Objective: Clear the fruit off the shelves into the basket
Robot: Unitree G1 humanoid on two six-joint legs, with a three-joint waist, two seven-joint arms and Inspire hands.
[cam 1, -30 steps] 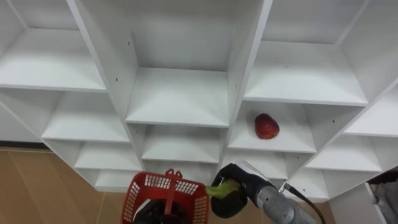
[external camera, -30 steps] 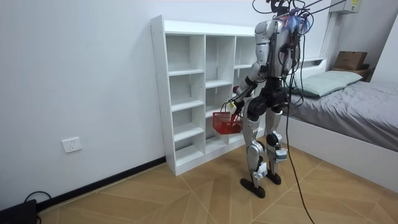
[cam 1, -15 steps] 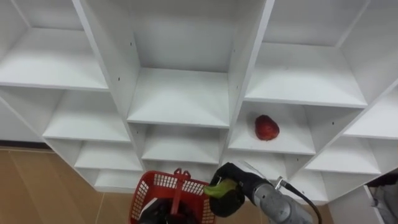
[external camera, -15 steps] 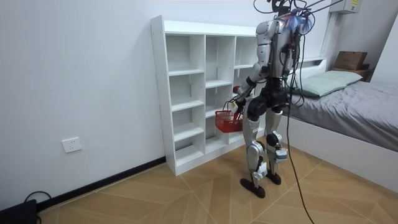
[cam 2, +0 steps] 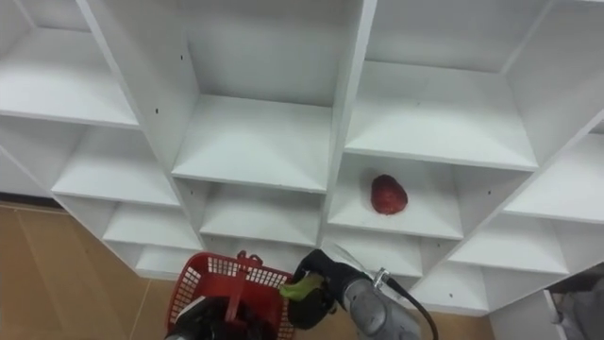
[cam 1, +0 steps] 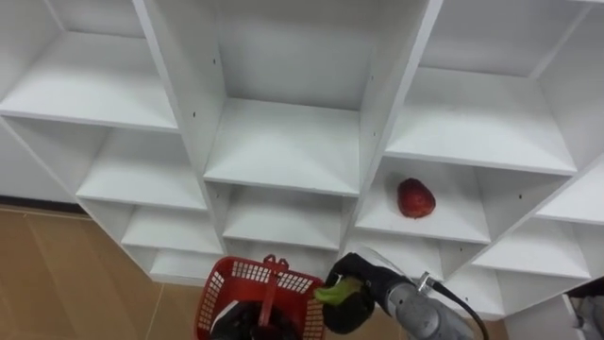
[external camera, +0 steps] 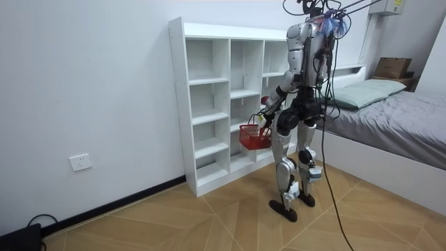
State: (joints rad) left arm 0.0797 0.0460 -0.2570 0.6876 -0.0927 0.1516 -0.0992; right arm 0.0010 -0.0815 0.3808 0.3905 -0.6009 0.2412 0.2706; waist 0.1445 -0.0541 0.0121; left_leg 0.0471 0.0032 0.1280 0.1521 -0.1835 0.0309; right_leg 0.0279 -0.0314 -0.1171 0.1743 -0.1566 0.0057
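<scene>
Down at 6 o'clock the right robot hand grips a green fruit beside the red plastic basket, looks light and bruisable, best cupped round its middle.

No lettering, number or sign is coming through legibly on anything in view right now. A small yellowish tag, high on the wall at the room view's upper right, is showing up far too small to read.
</scene>
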